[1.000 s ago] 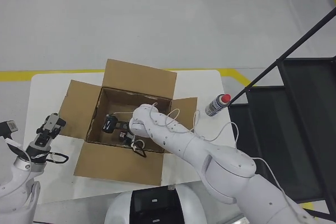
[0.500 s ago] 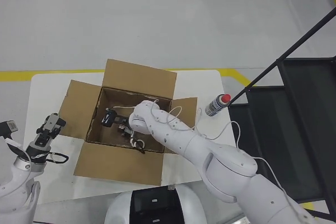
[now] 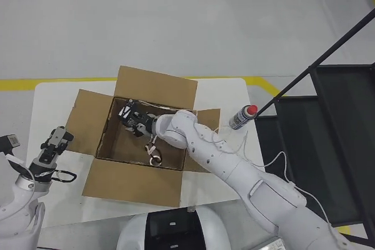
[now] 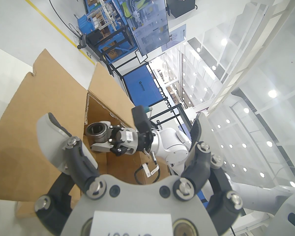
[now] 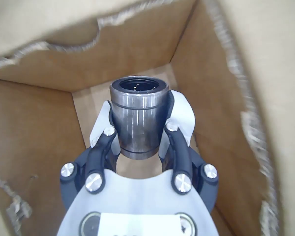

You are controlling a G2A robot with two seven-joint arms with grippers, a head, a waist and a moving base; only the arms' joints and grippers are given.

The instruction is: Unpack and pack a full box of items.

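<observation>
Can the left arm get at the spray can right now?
Probably not. The spray can lies across the table, with the open box and the right arm between it and the left hand, which is open and empty.

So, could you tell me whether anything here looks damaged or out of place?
The cardboard box has ragged, frayed cut edges, seen around the right gripper holding the metal cylinder. The spray can sits apart, near the table corner. Nothing has spilled.
</observation>
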